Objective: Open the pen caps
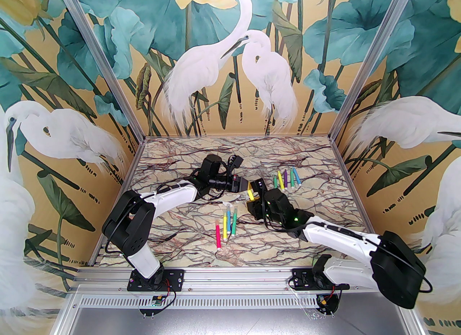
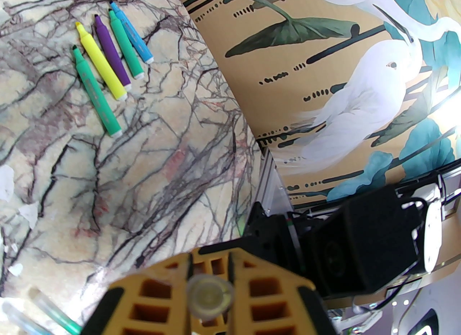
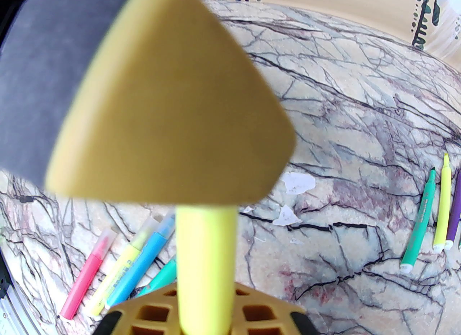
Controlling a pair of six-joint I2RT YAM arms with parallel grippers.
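Marble-veined tabletop [image 1: 173, 168] carried four capped pens [image 1: 227, 225] and five uncapped pens [image 1: 286, 178]. Left gripper [image 1: 244, 184] was pinched narrowly on the clear, round pen cap [image 2: 210, 295], held mid-air. Right gripper [image 1: 253, 199] clamped the smooth yellow barrel [image 3: 206, 254]. Step in hand: cap separation. Next move likely required a straight axial pull.

A robot lab cell: white-and-black robot arms [image 1: 176, 195] stand bolted to silver aluminium frame rails [image 1: 234, 276], inside heron-printed wall panels [image 1: 216, 56].
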